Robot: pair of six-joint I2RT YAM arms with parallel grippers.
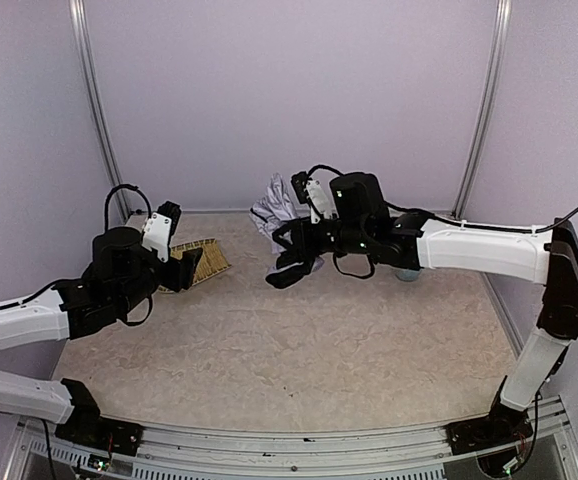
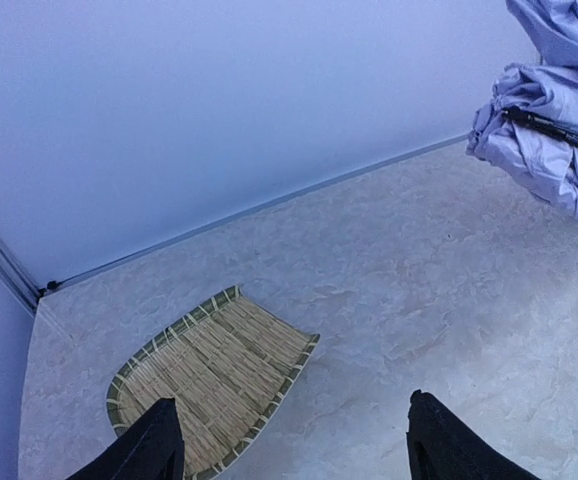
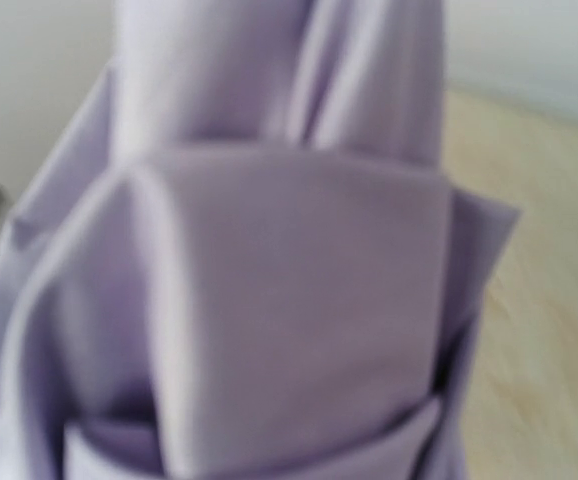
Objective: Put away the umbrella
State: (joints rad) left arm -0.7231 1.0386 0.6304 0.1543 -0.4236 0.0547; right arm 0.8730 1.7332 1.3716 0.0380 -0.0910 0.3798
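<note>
Lavender umbrella (image 3: 289, 300) fabric crowds my right claw (image 1: 294, 250), clamped on it at centre frame, apparently to keep the bundle gathered, while my left claw (image 2: 294, 445) hovers spread open above the straw tray (image 2: 219, 370).

So you've got one umbrella (image 1: 272, 208), one woven straw tray (image 1: 210, 262), one small bluish thing (image 1: 407, 276) half hidden behind the right arm, and two grippers: left gripper (image 1: 186, 270), right gripper (image 1: 289, 268)

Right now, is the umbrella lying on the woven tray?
No, the woven tray is bare and the umbrella is well apart from it.
</note>
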